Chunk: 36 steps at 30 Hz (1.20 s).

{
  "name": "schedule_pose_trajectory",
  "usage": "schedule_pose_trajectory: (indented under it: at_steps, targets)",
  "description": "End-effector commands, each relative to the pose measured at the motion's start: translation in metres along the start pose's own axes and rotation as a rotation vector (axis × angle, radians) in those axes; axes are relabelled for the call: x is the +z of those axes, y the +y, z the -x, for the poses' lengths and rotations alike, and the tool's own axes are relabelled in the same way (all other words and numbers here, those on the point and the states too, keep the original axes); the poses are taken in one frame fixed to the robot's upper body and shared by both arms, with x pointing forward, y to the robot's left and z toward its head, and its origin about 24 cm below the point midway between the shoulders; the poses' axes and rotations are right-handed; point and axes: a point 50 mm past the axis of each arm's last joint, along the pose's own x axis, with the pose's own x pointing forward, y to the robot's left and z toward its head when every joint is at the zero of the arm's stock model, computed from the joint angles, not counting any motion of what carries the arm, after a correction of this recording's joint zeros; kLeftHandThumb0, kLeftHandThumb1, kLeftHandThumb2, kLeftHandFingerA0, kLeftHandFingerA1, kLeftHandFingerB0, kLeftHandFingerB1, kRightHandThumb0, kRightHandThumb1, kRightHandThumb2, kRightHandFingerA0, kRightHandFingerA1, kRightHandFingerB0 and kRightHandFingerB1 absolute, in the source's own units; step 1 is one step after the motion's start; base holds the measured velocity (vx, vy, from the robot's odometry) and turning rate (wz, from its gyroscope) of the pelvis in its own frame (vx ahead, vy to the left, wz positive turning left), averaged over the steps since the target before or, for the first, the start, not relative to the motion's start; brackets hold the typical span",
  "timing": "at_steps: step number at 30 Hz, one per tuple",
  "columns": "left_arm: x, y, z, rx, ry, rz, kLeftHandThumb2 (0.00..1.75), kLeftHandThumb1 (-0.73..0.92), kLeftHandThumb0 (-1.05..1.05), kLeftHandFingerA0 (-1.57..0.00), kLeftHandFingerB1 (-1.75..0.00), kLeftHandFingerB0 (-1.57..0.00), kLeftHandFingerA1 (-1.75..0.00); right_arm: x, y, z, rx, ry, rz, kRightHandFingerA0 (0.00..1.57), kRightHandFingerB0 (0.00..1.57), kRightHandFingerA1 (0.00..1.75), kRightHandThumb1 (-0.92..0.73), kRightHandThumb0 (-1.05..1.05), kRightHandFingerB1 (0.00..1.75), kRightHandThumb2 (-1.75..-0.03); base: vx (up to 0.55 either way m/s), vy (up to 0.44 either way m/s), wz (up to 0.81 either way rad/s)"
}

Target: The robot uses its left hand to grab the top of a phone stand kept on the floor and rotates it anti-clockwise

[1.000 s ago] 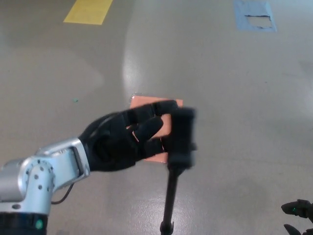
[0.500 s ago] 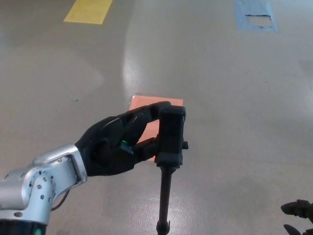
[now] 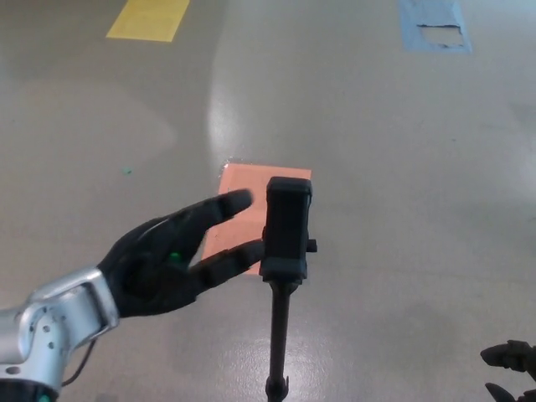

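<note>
My left hand (image 3: 172,264) hangs open just left of the phone stand (image 3: 286,251), fingers (image 3: 224,206) spread and clamped on nothing, the lower one reaching to the edge of the black clamp head, though I cannot tell whether it touches. The stand rises upright on its thin black pole from the grey floor (image 3: 402,151), in front of an orange mat (image 3: 243,188). At the lower right corner only part of my right hand (image 3: 511,364) shows, too little to tell how its fingers stand, while a yellow patch (image 3: 149,18) and a blue patch (image 3: 434,25) mark the far floor.
</note>
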Motion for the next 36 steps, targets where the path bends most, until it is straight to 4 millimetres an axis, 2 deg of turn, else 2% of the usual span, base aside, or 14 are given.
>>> schedule_pose_trajectory:
  at_steps: [1,14,16,19,20,21,22,23,24,26,27,30,35,36]
  targets:
    - [-0.009,0.046,0.030,0.227,-0.005,-0.097,0.81,0.48,-0.81,0.00,0.00,0.00,-0.13,-0.003,-0.006,0.002,0.001,0.020,0.022,0.66,0.04,0.68,-0.61,-0.44,0.43,-1.05,0.00,0.000,0.00]
    - [-0.035,0.094,0.076,0.607,0.086,-0.323,0.83,0.48,-0.79,0.00,-0.05,0.00,-0.16,-0.004,-0.003,0.001,0.007,0.032,0.011,0.67,0.04,0.69,-0.61,-0.43,0.43,-1.05,0.00,0.000,0.00]
    - [-0.047,0.098,0.088,0.665,0.230,-0.563,0.77,0.39,-0.63,0.00,-0.13,-0.02,-0.21,-0.006,0.001,0.001,0.022,0.034,0.017,0.65,0.03,0.69,-0.61,-0.43,0.43,-1.05,0.00,0.000,0.00]
    - [-0.055,0.101,0.094,0.701,0.294,-0.632,0.74,0.37,-0.57,0.00,-0.16,-0.05,-0.22,-0.009,0.003,0.002,0.028,0.042,0.014,0.64,0.03,0.68,-0.61,-0.43,0.43,-1.05,0.00,0.000,0.00]
    - [-0.064,0.104,0.102,0.761,0.311,-0.639,0.59,0.33,-0.41,-0.07,-0.25,-0.11,-0.38,-0.012,0.006,0.002,0.036,0.051,0.020,0.66,0.03,0.69,-0.61,-0.43,0.43,-1.05,0.00,0.000,0.00]
    - [-0.072,0.107,0.109,0.818,0.330,-0.645,0.81,0.26,-0.22,-0.03,-0.47,0.00,-0.50,-0.016,0.009,0.003,0.044,0.060,0.026,0.65,0.04,0.68,-0.61,-0.43,0.43,-1.05,0.00,0.000,0.00]
    - [-0.081,0.109,0.118,0.875,0.348,-0.653,0.81,0.26,-0.22,-0.03,-0.47,0.00,-0.50,-0.019,0.012,0.003,0.051,0.068,0.032,0.65,0.04,0.68,-0.61,-0.43,0.43,-1.05,0.00,0.000,0.00]
    - [-0.086,0.112,0.126,0.922,0.385,-0.671,0.61,0.38,-0.46,-0.29,-0.33,-0.15,-0.42,-0.021,0.014,0.004,0.055,0.071,0.033,0.63,0.04,0.68,-0.61,-0.42,0.43,-1.05,0.00,0.000,0.00]
    - [-0.091,0.117,0.142,0.999,0.458,-0.700,0.78,0.27,-0.29,-0.93,-0.45,-0.08,-0.89,-0.023,0.016,0.004,0.057,0.071,0.036,0.65,0.06,0.69,-0.61,-0.42,0.44,-1.05,0.00,0.000,0.00]
    - [-0.094,0.121,0.152,1.040,0.503,-0.711,0.78,0.27,-0.29,-0.93,-0.45,-0.08,-0.89,-0.023,0.016,0.004,0.055,0.068,0.038,0.65,0.06,0.69,-0.61,-0.42,0.44,-1.05,0.00,0.000,0.00]
    - [-0.095,0.123,0.157,1.058,0.536,-0.704,0.65,0.38,-0.53,-0.92,-0.35,-0.17,-0.69,-0.024,0.016,0.005,0.054,0.069,0.035,0.65,0.05,0.68,-0.60,-0.43,0.44,-1.05,0.00,0.000,0.00]
    - [-0.096,0.126,0.168,1.089,0.575,-0.661,0.54,0.45,-0.47,-0.47,-0.29,-0.23,-0.39,-0.026,0.018,0.005,0.054,0.077,0.032,0.64,0.05,0.68,-0.60,-0.43,0.44,-1.05,0.00,0.000,0.00]
    - [-0.100,0.125,0.165,1.089,0.558,-0.626,0.54,0.44,-0.47,-0.51,-0.30,-0.25,-0.40,-0.029,0.019,0.005,0.053,0.086,0.016,0.64,0.05,0.68,-0.60,-0.42,0.44,-1.05,0.00,0.000,0.00]
    - [-0.103,0.124,0.162,1.069,0.557,-0.623,0.65,0.38,-0.54,-0.78,-0.36,-0.18,-0.57,-0.030,0.018,0.006,0.052,0.089,0.014,0.65,0.05,0.69,-0.60,-0.43,0.43,-1.05,0.00,0.000,0.00]
